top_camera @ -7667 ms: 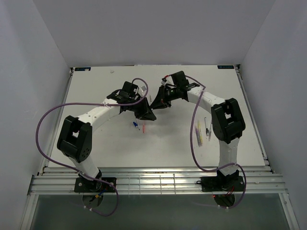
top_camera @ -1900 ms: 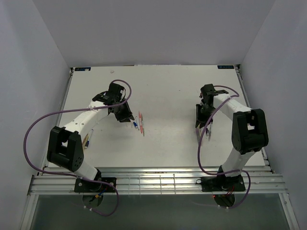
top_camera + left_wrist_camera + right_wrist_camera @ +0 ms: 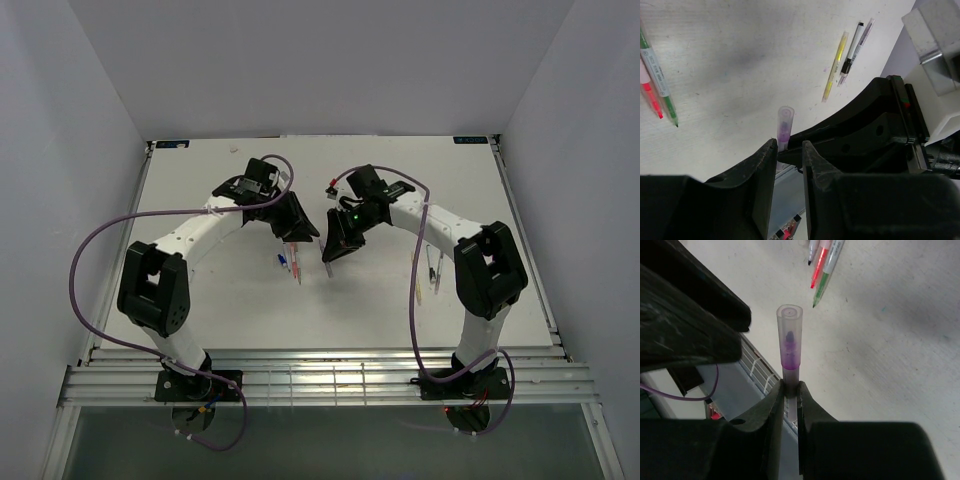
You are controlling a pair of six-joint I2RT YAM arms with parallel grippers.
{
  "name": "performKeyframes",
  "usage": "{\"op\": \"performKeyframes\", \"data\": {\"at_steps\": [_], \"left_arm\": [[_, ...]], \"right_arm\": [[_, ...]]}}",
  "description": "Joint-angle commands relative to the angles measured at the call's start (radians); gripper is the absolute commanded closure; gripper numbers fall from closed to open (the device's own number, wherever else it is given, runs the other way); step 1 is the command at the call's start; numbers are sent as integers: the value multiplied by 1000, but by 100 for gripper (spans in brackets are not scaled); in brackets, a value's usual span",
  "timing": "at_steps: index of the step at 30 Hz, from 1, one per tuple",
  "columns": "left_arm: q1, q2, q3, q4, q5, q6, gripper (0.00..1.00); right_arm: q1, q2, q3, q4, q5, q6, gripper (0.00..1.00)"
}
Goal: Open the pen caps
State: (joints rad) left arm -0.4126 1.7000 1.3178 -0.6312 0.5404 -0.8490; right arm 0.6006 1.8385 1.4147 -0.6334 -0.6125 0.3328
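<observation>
My right gripper (image 3: 790,385) is shut on a white-bodied pen (image 3: 790,374), which sticks straight out of its jaws. The pen's clear purple cap (image 3: 789,335) is on it, beyond the fingertips. My left gripper (image 3: 789,145) faces it with its jaws apart and nothing between them. The same cap (image 3: 784,125) shows just past the left finger's tip, partly behind it. In the top view both grippers meet above the table's middle, the left gripper (image 3: 300,230) beside the right gripper (image 3: 330,250).
Blue, red and green pens (image 3: 290,262) lie on the white table under the left gripper, with red and green pens (image 3: 657,80) showing in the left wrist view. A yellow pen (image 3: 835,65) and a black-white pen (image 3: 852,47) lie at the right (image 3: 432,268).
The right arm has swung from the pens at the right to the middle, now holding a pen. The left gripper has moved right to meet it.
</observation>
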Motion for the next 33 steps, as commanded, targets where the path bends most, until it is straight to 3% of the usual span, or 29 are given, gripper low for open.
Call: {"op": "performKeyframes", "data": {"at_steps": [1, 9, 24, 27, 30, 33], "left_arm": [[-18, -13, 1, 8, 20, -21, 62], [-32, -2, 0, -8, -2, -22, 55], [-48, 30, 24, -32, -57, -4, 56], [-51, 30, 29, -30, -65, -1, 60], [-52, 29, 32, -32, -76, 4, 71], [-52, 38, 43, -42, -88, 10, 91]], "right_arm": [[4, 1, 52, 46, -36, 32, 92], [19, 11, 61, 58, -50, 57, 92], [25, -18, 32, 89, -81, 89, 92], [25, -13, 27, 103, -87, 101, 92], [27, -5, 27, 103, -92, 107, 92], [28, -2, 23, 91, -84, 107, 92]]}}
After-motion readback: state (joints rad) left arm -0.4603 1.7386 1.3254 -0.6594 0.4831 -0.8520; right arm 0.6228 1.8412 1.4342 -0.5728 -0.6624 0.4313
